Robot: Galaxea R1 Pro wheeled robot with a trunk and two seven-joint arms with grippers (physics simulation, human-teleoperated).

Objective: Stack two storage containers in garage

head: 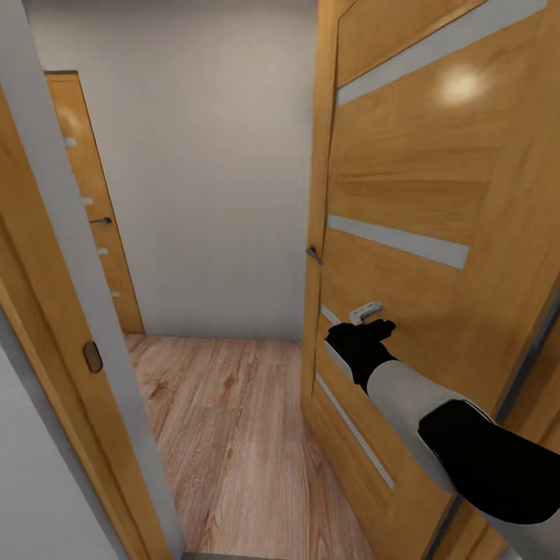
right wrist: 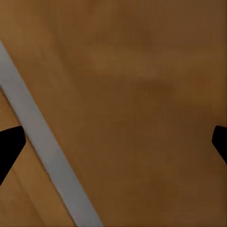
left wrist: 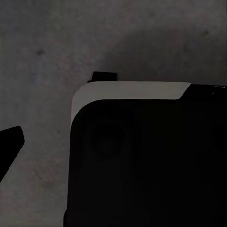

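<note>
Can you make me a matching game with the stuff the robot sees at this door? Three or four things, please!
Things:
1. open door
2. floor past the doorway
3. far wall
4. right gripper

Descriptions:
A. plain white
B. light wood planks
C. black, up against the door
D. orange-brown wood with pale stripes

Pairs: 1-D, 2-B, 3-A, 4-C

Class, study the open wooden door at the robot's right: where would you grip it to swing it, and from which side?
Grip the lever handle on the wooden door. It juts from the face as a short bar, so come from the open room side, where the right gripper already reaches, fingers closing above and below it.
</note>
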